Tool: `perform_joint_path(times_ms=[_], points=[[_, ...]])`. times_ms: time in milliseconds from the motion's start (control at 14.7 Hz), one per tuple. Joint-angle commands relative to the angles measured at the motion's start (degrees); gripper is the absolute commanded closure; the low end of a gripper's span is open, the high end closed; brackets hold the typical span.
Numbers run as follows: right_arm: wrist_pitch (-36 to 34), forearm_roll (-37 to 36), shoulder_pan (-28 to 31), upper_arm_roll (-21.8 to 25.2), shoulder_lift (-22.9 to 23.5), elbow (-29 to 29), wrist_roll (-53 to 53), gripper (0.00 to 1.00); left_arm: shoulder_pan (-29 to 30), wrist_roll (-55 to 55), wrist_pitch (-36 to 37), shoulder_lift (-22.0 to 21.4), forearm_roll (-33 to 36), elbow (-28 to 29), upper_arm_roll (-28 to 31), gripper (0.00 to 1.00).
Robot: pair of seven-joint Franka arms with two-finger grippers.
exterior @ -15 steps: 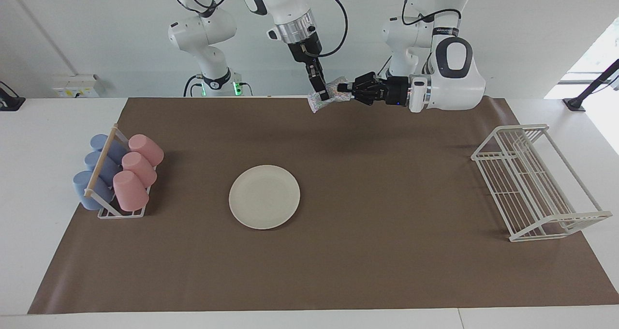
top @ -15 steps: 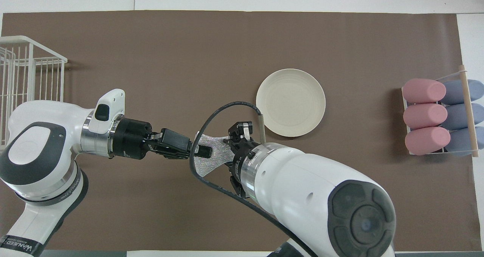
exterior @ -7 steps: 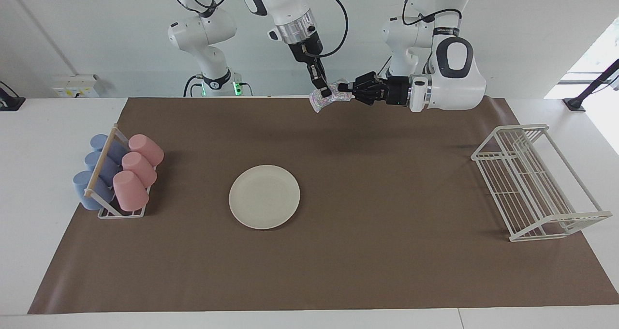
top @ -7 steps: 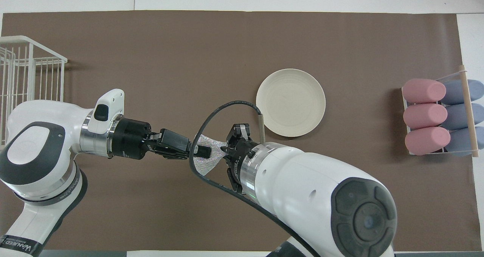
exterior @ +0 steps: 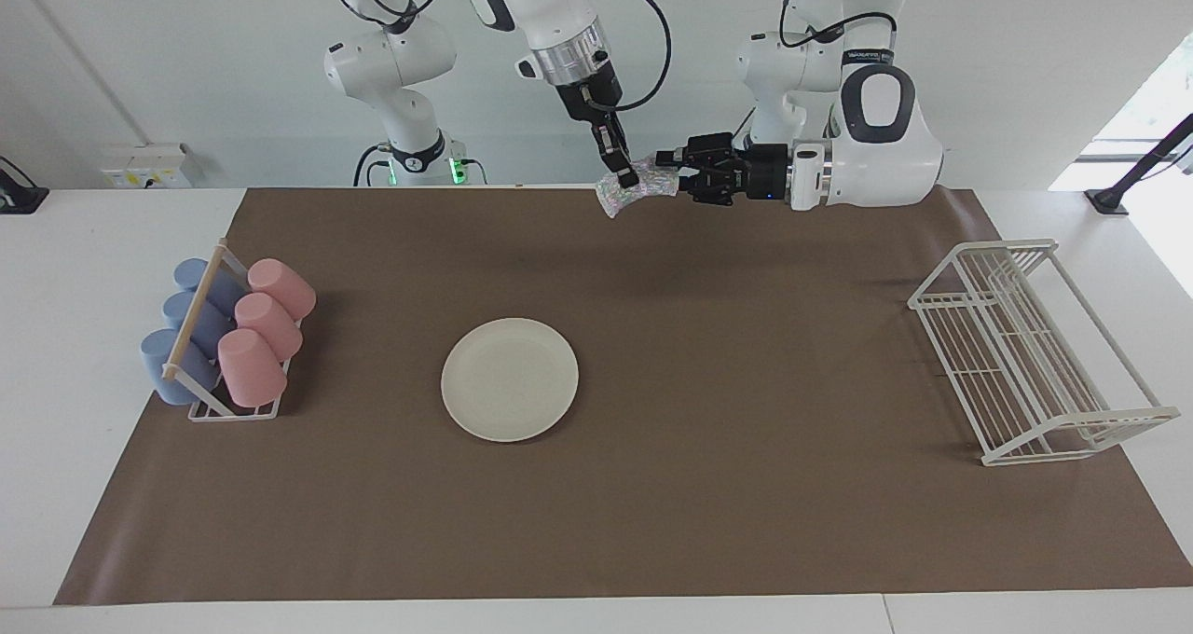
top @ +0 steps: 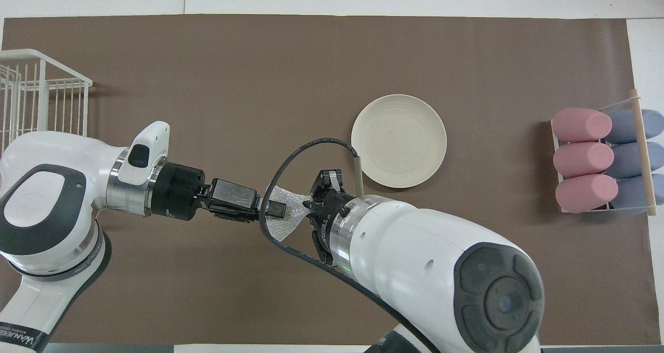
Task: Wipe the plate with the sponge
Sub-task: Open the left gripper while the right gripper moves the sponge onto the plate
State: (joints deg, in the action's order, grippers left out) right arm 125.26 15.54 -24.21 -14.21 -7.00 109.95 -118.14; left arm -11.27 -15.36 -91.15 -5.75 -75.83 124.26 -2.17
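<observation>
The silvery speckled sponge (exterior: pixel 615 197) (top: pixel 284 225) hangs in the air over the mat. My right gripper (exterior: pixel 626 179) (top: pixel 310 207) points down and is shut on the sponge's pinched middle. My left gripper (exterior: pixel 667 174) (top: pixel 276 209) reaches in level from the left arm's end. It is open, with its fingers spread above and below the sponge's other end. The cream plate (exterior: pixel 510 379) (top: pixel 399 140) lies flat on the brown mat, farther from the robots than the sponge, with nothing on it.
A rack of pink and blue cups (exterior: pixel 228 340) (top: pixel 604 161) lying on their sides stands at the right arm's end. A white wire rack (exterior: pixel 1025 354) (top: pixel 36 98) stands at the left arm's end. A brown mat (exterior: pixel 746 485) covers the table.
My right gripper closed on the sponge. My left gripper, shut on the sponge before, has spread its fingers. The sponge stays in place.
</observation>
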Motion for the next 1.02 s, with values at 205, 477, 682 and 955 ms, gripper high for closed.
perform_joint_path(times_ms=[205,477,682,955], points=[[-3.4,0.5,6.5,-0.1,0.2,2.9,19.9,1.0,2.7,2.0,0.3,-0.6,8.1,-2.3,0.3,0.0],[3.9,0.4,6.9,-0.1,7.6,5.2,26.6,1.0,6.1,2.4,0.6,-0.8,19.8,-3.2,0.3,0.0],[10.8,0.4,8.6,-0.1,11.4,8.3,29.2,1.0,8.2,2.4,-0.9,-0.8,27.7,-4.0,0.3,0.0],[15.3,0.4,14.4,-0.2,11.4,13.3,36.7,1.0,9.9,2.1,-4.8,-0.7,39.9,-3.9,0.2,0.0]])
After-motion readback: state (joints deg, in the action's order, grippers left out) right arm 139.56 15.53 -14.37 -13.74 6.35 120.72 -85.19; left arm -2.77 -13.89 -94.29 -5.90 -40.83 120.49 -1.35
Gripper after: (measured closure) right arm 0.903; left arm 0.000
